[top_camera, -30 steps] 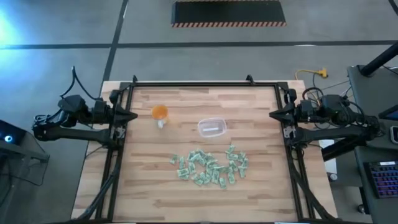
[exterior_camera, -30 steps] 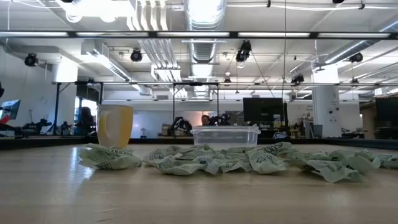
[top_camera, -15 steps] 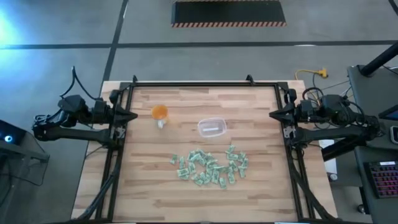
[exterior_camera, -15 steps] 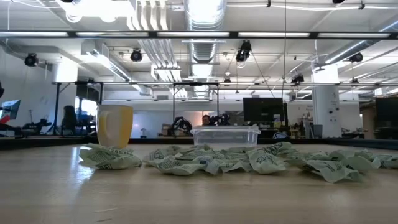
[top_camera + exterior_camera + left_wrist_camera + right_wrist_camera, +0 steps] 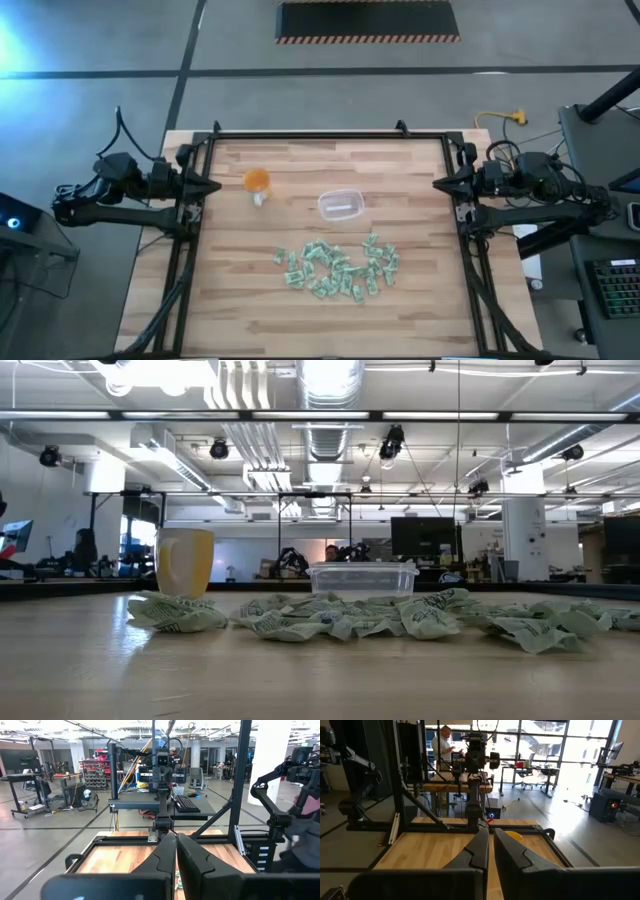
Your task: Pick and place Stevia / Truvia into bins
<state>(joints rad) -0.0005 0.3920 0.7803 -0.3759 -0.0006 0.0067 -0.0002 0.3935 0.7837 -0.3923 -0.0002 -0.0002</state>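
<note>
The green-and-white Stevia packets (image 5: 340,268) lie in a loose heap on the near middle of the wooden table, and spread across the low view (image 5: 380,615). The clear plastic tub (image 5: 339,205) stands upright just beyond the heap (image 5: 361,578); what it holds I cannot tell. My left gripper (image 5: 215,187) hovers at the table's left edge, shut and pointing inward (image 5: 176,836). My right gripper (image 5: 438,184) hovers at the right edge, shut too (image 5: 490,831). Both are far from the packets and the tub.
An orange round cup (image 5: 257,181) (image 5: 185,562) stands left of the tub and also shows in the right wrist view (image 5: 512,836). A dark metal frame (image 5: 310,134) runs around the table's far, left and right edges. Bare wood lies between each gripper and the heap.
</note>
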